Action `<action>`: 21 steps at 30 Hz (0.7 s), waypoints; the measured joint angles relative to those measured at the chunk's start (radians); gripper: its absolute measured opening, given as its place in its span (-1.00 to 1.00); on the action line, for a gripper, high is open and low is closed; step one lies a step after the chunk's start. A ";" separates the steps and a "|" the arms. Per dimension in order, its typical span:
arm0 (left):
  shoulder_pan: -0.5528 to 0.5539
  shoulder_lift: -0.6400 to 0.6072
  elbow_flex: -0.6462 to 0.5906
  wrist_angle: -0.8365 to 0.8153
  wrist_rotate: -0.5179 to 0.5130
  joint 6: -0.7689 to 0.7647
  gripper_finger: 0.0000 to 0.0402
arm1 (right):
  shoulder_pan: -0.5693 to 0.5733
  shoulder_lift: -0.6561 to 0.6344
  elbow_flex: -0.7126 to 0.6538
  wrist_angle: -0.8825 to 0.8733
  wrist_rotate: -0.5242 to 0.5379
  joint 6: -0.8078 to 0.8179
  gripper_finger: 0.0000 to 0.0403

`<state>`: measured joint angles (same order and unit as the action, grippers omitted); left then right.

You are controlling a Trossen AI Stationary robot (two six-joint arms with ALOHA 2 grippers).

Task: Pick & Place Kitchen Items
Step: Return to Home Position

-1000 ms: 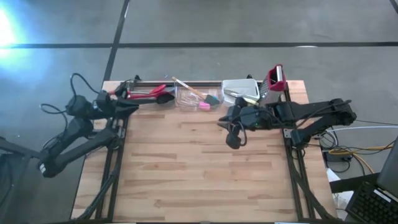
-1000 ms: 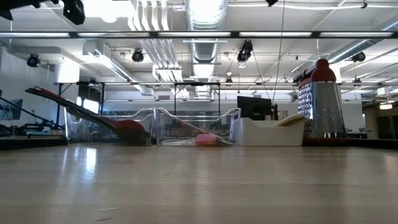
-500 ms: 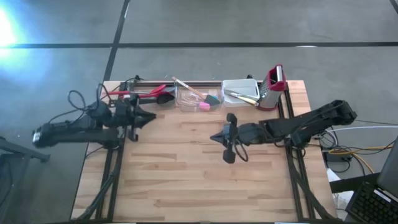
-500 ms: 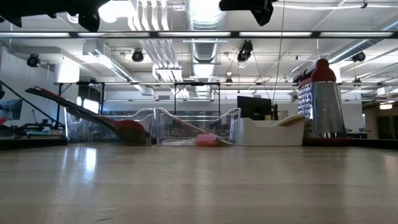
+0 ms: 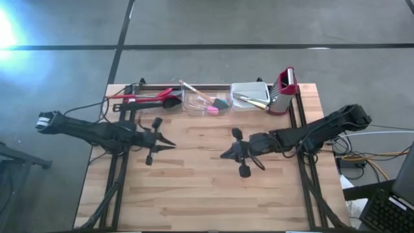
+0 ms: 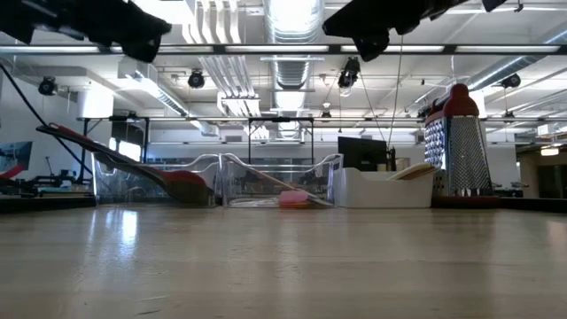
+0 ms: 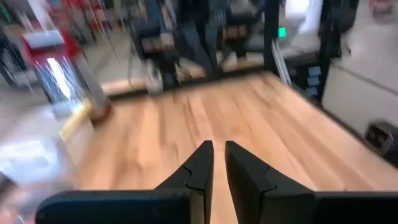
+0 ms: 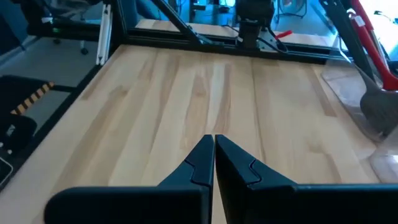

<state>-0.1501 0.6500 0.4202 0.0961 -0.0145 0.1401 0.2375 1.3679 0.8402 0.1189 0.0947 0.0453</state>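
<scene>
Counter: pale wood planks (image 5: pixel 207 188) beneath me, edged by dark frame rails.
Floor: smooth grey concrete (image 5: pixel 213 22), crossed by dark lines (image 5: pixel 194 46).
Light: white glare (image 5: pixel 5 29) on the floor at my left; long ceiling strips (image 6: pixel 177 49).
Ceiling: bare ducts (image 6: pixel 288 18) (an open workshop hall).
Beside me: loose cables (image 5: pixel 369 155) on the floor at my right.

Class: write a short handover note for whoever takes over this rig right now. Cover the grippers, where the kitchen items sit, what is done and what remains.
Left gripper: slightly open, empty, above the table's left half.
Right gripper: shut, empty, above its middle.
Red tongs and black spoon: in the left clear tub.
Pink spatula: right clear tub.
Yellow knife: white tub.
Done: no utensil but the grater shows outside the tubs.
Left: probably only parking both arms.
</scene>
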 joint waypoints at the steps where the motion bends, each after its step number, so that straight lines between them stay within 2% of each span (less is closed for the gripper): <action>1: 0.000 0.008 0.000 -0.021 0.006 -0.016 -0.77 | 0.000 0.002 -0.009 0.005 -0.002 0.001 -0.96; 5: 0.000 0.032 -0.002 -0.064 0.039 -0.045 -0.77 | 0.000 0.009 -0.055 0.046 -0.002 0.008 -0.96; 11: 0.000 0.069 -0.010 -0.069 0.028 -0.043 -0.82 | 0.000 0.011 -0.144 0.256 -0.070 -0.020 -0.96; 21: 0.000 0.103 -0.016 -0.080 0.019 -0.061 -0.82 | 0.000 0.009 -0.194 0.252 -0.069 -0.021 -0.96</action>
<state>-0.1497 0.7531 0.4038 0.0158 0.0043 0.0788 0.2375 1.3773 0.6459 0.3708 0.0257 0.0246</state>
